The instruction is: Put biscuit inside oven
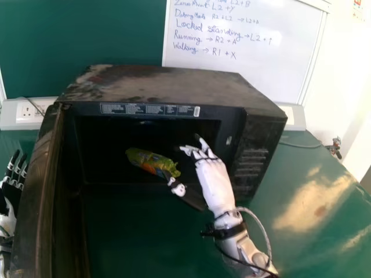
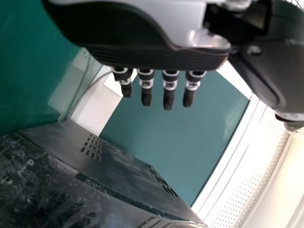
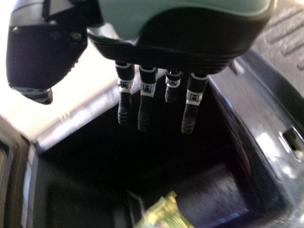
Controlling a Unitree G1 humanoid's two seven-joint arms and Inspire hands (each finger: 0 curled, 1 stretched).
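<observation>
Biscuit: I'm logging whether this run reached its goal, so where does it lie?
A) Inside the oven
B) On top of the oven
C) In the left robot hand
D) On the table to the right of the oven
A: the head view shows the biscuit through the open front of the oven, within its dark cavity.

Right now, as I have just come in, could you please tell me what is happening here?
The robot's task is to put a biscuit in the oven. The packet already lies inside. The right hand is at the open front, its fingers extended and not holding the packet. The left hand is beyond the open door.
</observation>
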